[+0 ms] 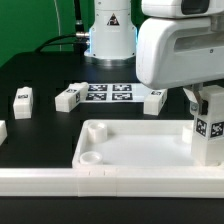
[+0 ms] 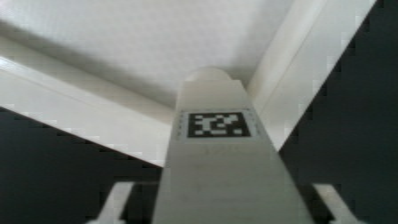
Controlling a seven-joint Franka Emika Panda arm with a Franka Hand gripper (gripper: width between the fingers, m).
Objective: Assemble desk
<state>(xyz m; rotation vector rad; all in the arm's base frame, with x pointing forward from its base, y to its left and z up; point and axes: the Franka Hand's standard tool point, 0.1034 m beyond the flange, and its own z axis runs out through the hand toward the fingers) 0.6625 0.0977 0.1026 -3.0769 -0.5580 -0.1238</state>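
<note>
Over at the exterior view's right, the white robot arm (image 1: 170, 45) reaches down to a white rectangular post leg (image 1: 210, 130) with a black-and-white square tag on its face. The leg stands upright at the right end of the wide white rimmed tray-like desk top (image 1: 140, 150), its foot down inside the rim. I cannot tell whether it sits in a corner socket.

In the wrist view the same leg (image 2: 222, 170) fills the middle, with the jaws flanking it, one on each side. The picture is too soft to show whether they press on the leg or stand just off it, so I cannot tell if they grip it. Behind the leg lie the floor and raised rims of the desk top (image 2: 143, 50).

The desk top rests on the black tabletop (image 1: 40, 130) near the front, with two round sockets (image 1: 88, 157) showing at its left corners. Three more white tagged legs (image 1: 68, 97) lie loose farther back, well apart from the tray. Two of them lie at either end of the marker board (image 1: 108, 93). A long low white rail (image 1: 35, 182) runs along the front edge, just beside the tray.
</note>
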